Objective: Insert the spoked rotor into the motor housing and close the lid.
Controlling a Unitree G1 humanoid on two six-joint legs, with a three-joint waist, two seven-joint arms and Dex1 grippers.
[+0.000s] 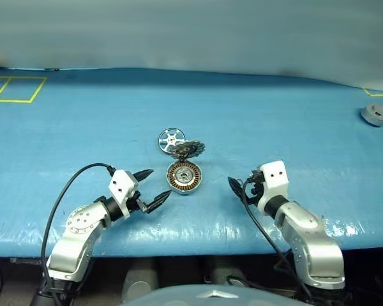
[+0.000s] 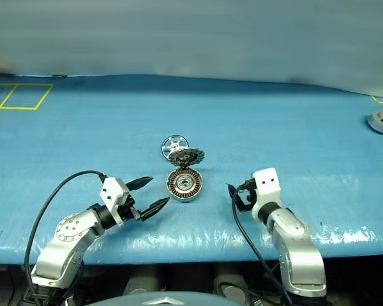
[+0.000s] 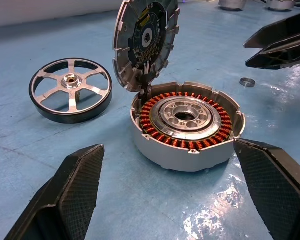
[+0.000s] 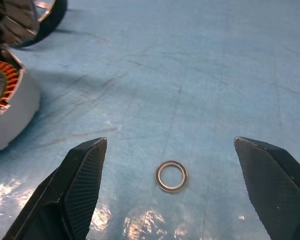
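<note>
- Blue table (image 1: 274, 121) — motor housing (image 1: 184, 178) sits open, lid (image 1: 187, 150) raised, spoked rotor (image 1: 171, 139) lying just behind it.
- Left gripper (image 1: 154, 189) and right gripper (image 4: 172, 150) flank the housing, jaws apart, empty — the rotor probably wants a rim grip and a level descent.

Spoked rotor (image 1: 172, 139) behind motor housing (image 1: 184, 178); lid (image 1: 187, 150) between.

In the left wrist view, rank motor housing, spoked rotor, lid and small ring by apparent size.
1. motor housing, though it lies nearest the camera
2. spoked rotor and lid: look alike, unranked
3. small ring
</note>
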